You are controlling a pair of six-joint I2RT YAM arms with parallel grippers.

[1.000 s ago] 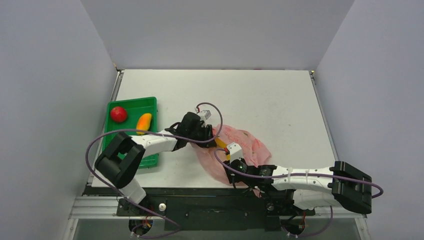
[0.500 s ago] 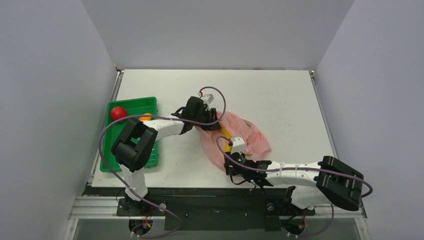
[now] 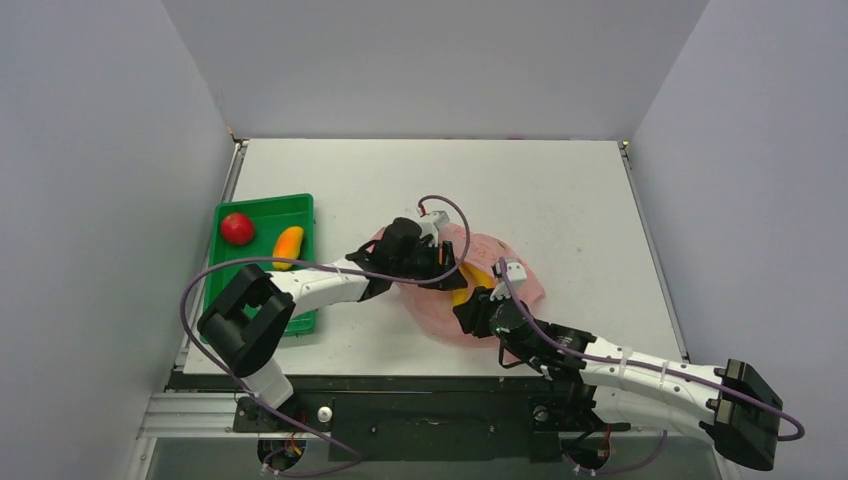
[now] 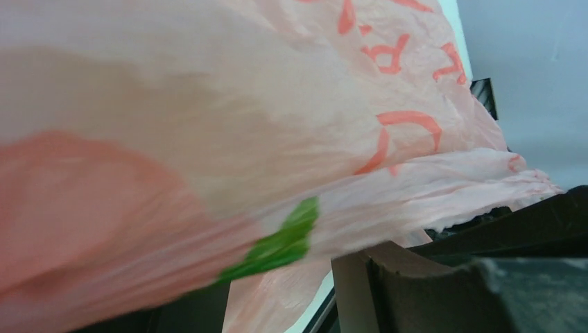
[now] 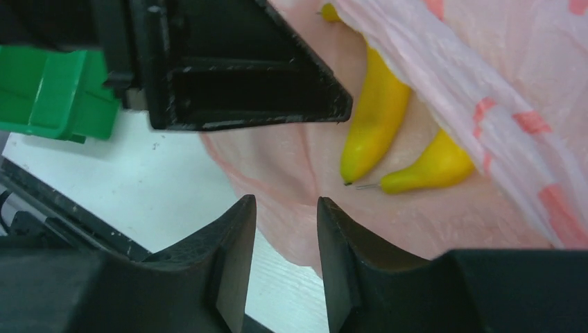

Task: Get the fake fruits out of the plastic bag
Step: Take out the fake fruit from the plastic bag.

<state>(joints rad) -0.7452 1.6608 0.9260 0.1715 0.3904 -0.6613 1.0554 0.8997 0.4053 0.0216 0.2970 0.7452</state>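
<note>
Right wrist view only: two yellow curved plastic bananas (image 5: 378, 121) lie inside the thin translucent pink plastic bag (image 5: 291, 166), just ahead and to the right of the right gripper (image 5: 286, 205), under a raised fold of film. Overhead gives only a yellow patch there.

Left wrist view only: bag film fills the lens. A small green leaf-shaped piece (image 4: 277, 243) and an orange-red mass behind the film, not identifiable.

Print: red letters, an "R" and a "C"-like curve. No whole word legible.

Right gripper: fingers a narrow gap apart, nothing between them, over the bag's near edge.

Left gripper (image 3: 438, 270): at the bag, just beyond the right fingers. Part open.

Overhead only: green rectangular plastic tray (image 3: 270, 212), well left of the left gripper, holds a red round fruit (image 3: 237, 228) and an orange-yellow oblong fruit (image 3: 287, 246).
</note>
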